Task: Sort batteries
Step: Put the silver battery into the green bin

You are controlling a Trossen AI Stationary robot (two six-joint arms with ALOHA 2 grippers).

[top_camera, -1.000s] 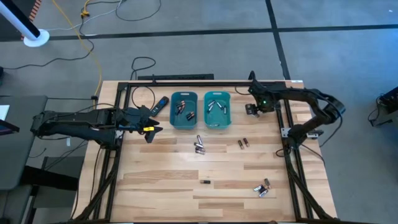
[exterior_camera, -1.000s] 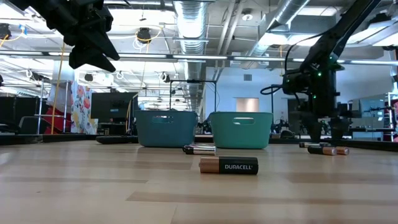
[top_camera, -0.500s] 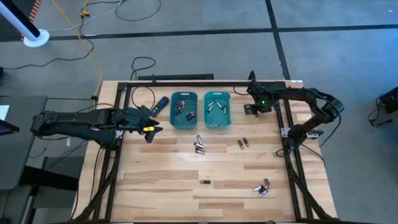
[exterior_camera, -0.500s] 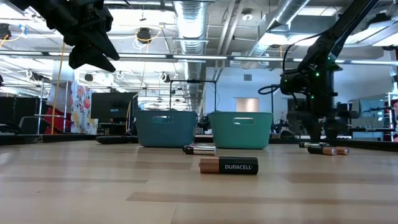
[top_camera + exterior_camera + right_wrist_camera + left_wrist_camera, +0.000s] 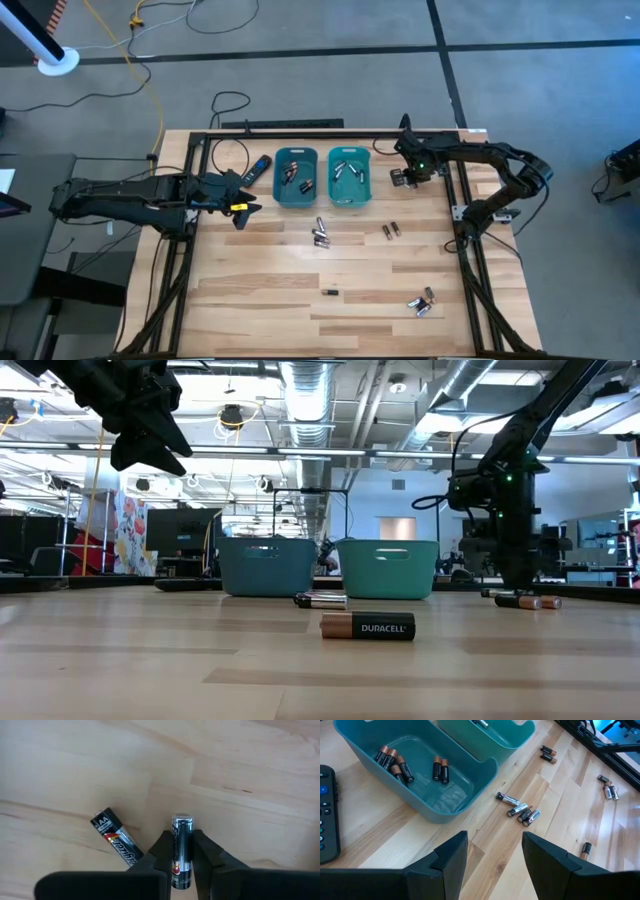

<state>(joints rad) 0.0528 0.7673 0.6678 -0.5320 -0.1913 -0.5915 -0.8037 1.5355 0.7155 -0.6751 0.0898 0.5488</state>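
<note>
My right gripper (image 5: 405,178) points down at the table's far right, just right of the light teal bin (image 5: 349,176), and is shut on a silvery battery (image 5: 181,845). A second silvery-black battery (image 5: 116,842) lies flat on the wood beside it. My left gripper (image 5: 495,860) hangs open above the table, left of the dark teal bin (image 5: 296,178), with nothing between its fingers. The dark bin holds dark copper-ended batteries (image 5: 395,764); the light bin holds silvery ones (image 5: 345,170). My right gripper pinches the silvery battery by its two long sides (image 5: 181,851) between its two fingers. The fingers come from above, pointing down, and lie across the battery. One end cap (image 5: 181,818) sticks out past the fingers. The battery lies level at the table top.
Loose batteries lie on the wood: a cluster (image 5: 321,233) in front of the bins, a pair (image 5: 391,230), a single one (image 5: 330,293) and a group (image 5: 423,301) near the front right. A black remote (image 5: 259,168) lies left of the dark bin.
My right gripper has shut its fingers on the silvery battery while staying at the same spot beside the light bin. The battery has stayed on the table.
</note>
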